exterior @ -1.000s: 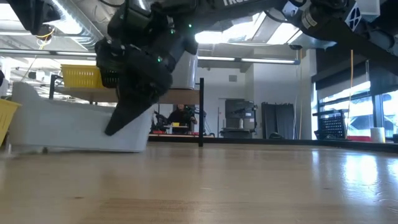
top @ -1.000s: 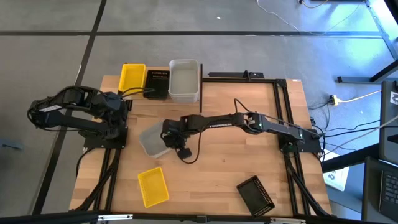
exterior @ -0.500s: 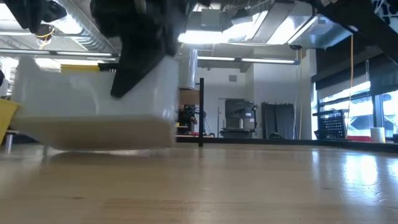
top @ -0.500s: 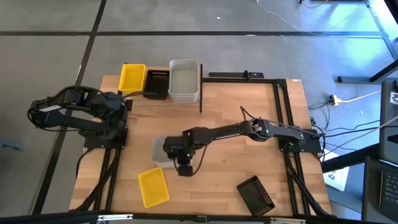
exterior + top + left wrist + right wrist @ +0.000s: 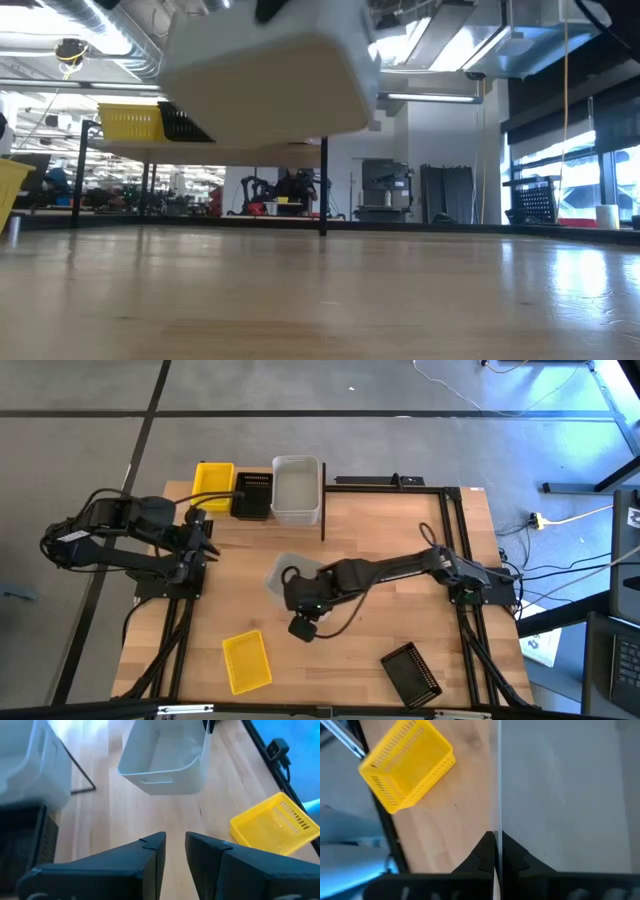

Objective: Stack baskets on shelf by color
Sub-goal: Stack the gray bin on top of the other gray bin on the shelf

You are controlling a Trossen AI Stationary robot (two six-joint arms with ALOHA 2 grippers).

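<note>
My right gripper (image 5: 300, 598) is shut on a translucent white basket (image 5: 282, 574), which hangs over the table's middle and also shows in the low view (image 5: 265, 75) and the left wrist view (image 5: 165, 757). On the shelf (image 5: 390, 482) at the far edge stand a yellow basket (image 5: 213, 483), a black basket (image 5: 252, 493) and a white basket (image 5: 296, 488). My left gripper (image 5: 205, 535) waits at the table's left. Its fingers (image 5: 175, 845) are slightly apart with nothing between them. My right gripper pinches one thin side wall of the white basket at its rim (image 5: 496, 820), one finger inside the basket and one outside. The fingers (image 5: 512, 852) come from above, slanting down. The basket hangs below them, lifted clear of the table, its underside showing in the low view.
A second yellow basket (image 5: 246, 659) lies near the table's front left. A black basket (image 5: 411, 672) lies at the front right. The shelf's black upright divider (image 5: 323, 510) stands just right of the shelved white basket. Bare wood lies to the right of the held basket.
My right gripper has risen and gone toward the table's right while rolling. The white basket, which rested on the table, has come up with it and now hangs clear. My left gripper has tipped upward and turned a little.
</note>
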